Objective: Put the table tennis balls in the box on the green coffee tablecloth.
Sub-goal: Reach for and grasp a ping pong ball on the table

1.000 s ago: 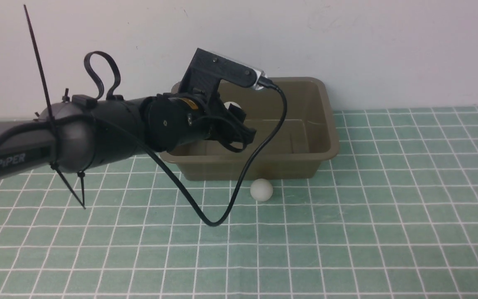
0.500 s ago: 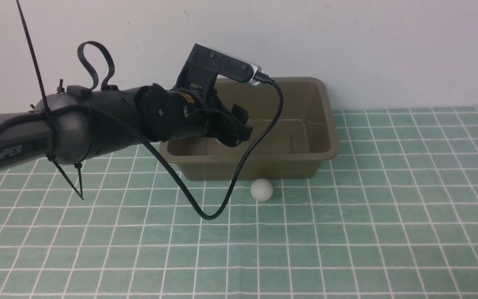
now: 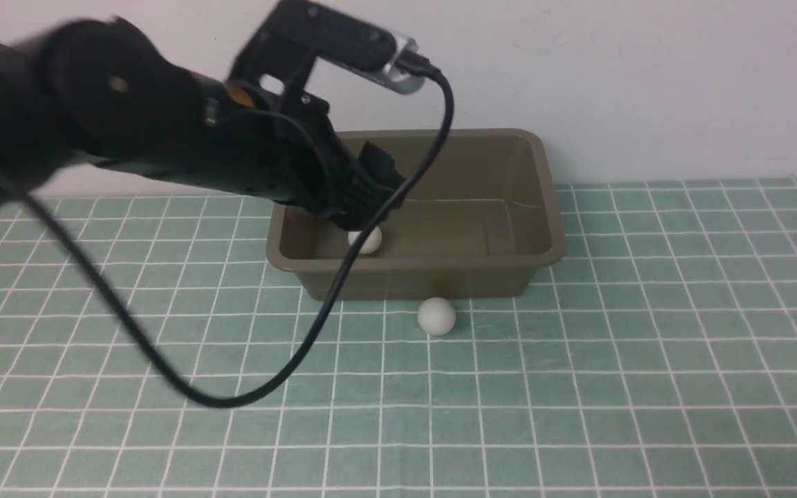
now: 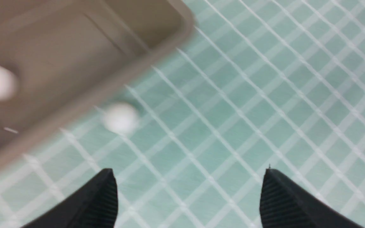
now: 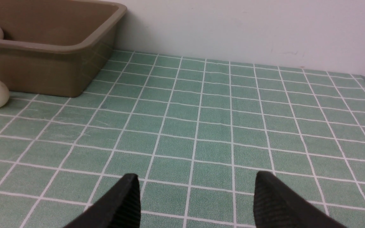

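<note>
A rectangular olive-brown plastic tub with rounded corners, sloping walls and a flared rim is sitting upright and lidless at the far edge of the pale mint-green cloth, which is gridded with thin white lines. One small matte white ball is lying inside the tub near its front left corner. A second white ball is resting on the cloth just beside the tub's front wall.

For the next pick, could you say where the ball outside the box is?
The ball lies mid front view on the green cloth, just before the box.
</note>
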